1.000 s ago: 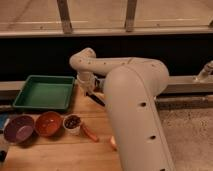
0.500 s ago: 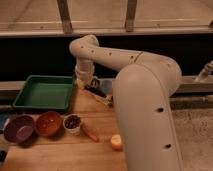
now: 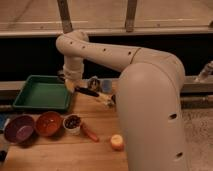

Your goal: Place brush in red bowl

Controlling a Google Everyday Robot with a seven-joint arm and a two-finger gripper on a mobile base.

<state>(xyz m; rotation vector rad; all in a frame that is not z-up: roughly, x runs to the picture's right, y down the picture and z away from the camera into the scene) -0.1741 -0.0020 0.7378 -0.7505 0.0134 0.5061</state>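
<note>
The brush [image 3: 88, 92] is a slim dark stick held slanted above the wooden table, just right of the green tray. My gripper [image 3: 70, 85] hangs at the end of the white arm, over the tray's right edge, right at the brush's left end. It is holding the brush. The red bowl [image 3: 49, 123] sits on the table at the front left, well below and left of the gripper.
A green tray [image 3: 30, 99] lies at the left. A purple bowl [image 3: 18, 128] stands left of the red bowl and a white cup [image 3: 73, 122] with dark contents right of it. An orange-red stick [image 3: 90, 132] and a small yellow object [image 3: 117, 142] lie nearby. Small items [image 3: 100, 84] stand behind the brush.
The arm has swung up and left. The gripper has shifted a little left and higher, holding the brush's left end. The brush has been lifted with it.
</note>
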